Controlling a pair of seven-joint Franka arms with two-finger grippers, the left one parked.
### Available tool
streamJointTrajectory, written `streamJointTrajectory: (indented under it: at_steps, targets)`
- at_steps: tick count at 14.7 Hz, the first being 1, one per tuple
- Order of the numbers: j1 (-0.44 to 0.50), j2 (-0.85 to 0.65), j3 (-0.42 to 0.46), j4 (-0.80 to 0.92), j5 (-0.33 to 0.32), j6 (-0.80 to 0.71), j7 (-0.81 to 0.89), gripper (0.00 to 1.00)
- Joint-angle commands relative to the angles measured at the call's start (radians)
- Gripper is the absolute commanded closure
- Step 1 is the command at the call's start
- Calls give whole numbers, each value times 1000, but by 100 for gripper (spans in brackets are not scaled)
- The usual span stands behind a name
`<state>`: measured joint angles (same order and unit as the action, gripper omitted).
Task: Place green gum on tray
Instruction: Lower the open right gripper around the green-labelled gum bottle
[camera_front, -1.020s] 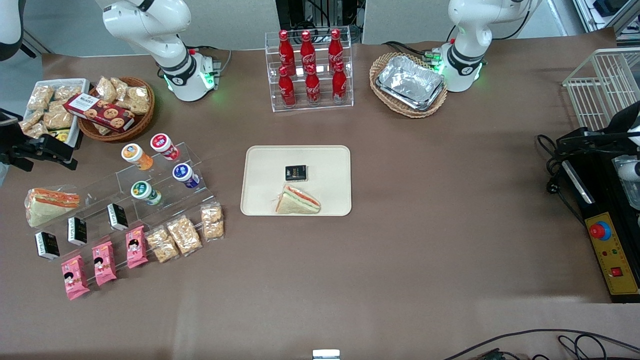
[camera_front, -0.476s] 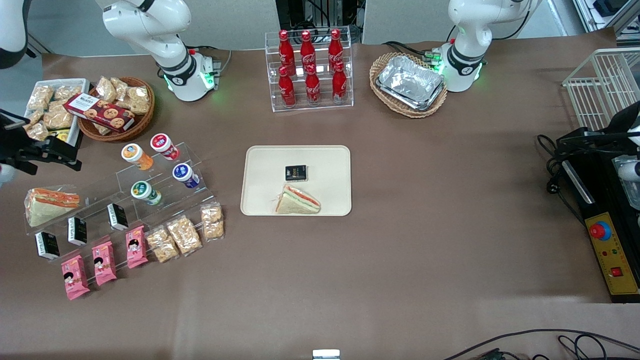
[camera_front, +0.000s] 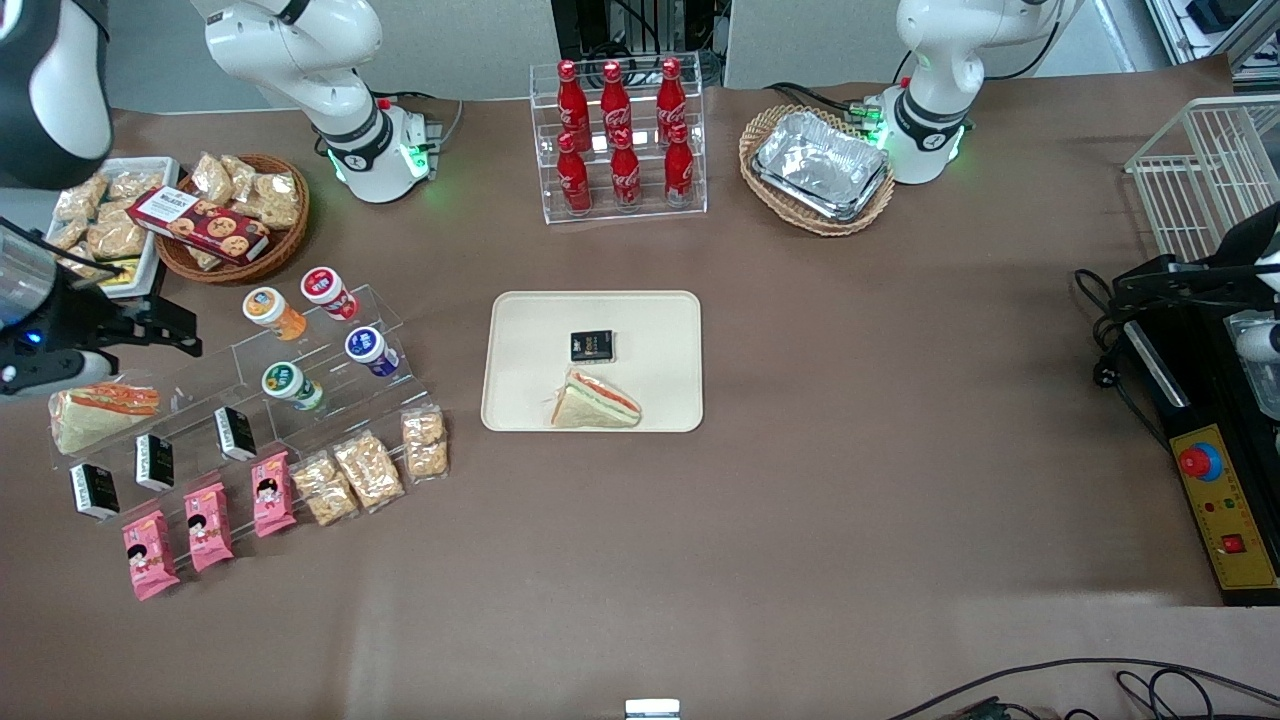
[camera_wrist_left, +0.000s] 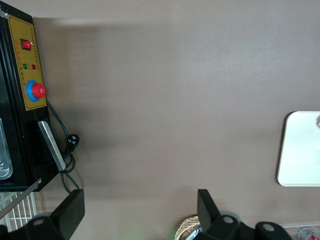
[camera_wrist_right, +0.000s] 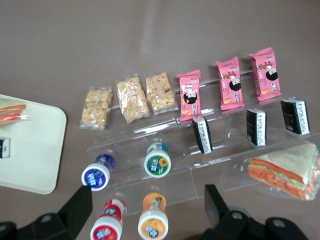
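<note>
- While the worktop (camera_front: 800, 520) is a broad matte brown sheet, its goods are grouped toward the working arm's end, within that arm's reach.
- Beige and smooth, the tray (camera_front: 660, 320) lies flat mid-worktop with a low rim and rounded corners; bare floor remains for a canister.
- Clear stepped acrylic, the display stand (camera_front: 330, 345) tilts its canisters so their lids face upward.
- Black end effector (camera_wrist_right: 147, 207), fingers spread apart, hovers above the stand, holding nothing.
- Cylindrical, glossy, the green gum (camera_wrist_right: 157, 160) rests on the stand's step.
</note>
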<state>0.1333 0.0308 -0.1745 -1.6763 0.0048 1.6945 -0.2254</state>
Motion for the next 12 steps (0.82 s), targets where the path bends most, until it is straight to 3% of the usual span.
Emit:
streamJointTrajectory:
  at_steps: [1, 5, 12]
  targets:
    - [8, -93, -3, -230, -22, 179, -17, 0]
    - [8, -141, -3, -442, -66, 414, -19, 0]
    - [6, -115, -3, -594, -85, 598, -18, 0]
